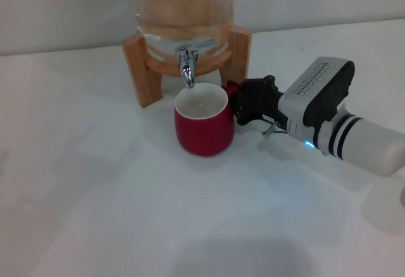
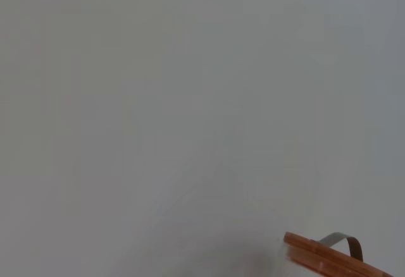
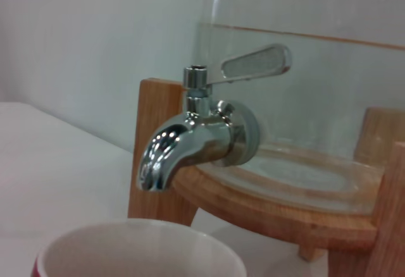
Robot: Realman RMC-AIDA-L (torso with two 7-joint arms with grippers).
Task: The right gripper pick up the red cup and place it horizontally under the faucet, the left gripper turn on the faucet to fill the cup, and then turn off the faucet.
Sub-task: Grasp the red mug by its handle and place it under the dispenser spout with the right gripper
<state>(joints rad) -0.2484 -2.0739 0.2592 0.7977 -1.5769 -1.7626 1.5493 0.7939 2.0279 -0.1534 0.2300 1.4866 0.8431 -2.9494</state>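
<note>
The red cup stands upright on the white table, its white inside right below the spout of the chrome faucet. My right gripper is at the cup's right side, its black fingers closed around the red handle. In the right wrist view the faucet is close, its lever pointing back toward the jar, and the cup's rim lies beneath the spout. No water runs from the spout. The left gripper is out of view.
The glass jar sits on a wooden stand at the back of the table. The left wrist view shows a plain wall and a wooden lid with a metal handle.
</note>
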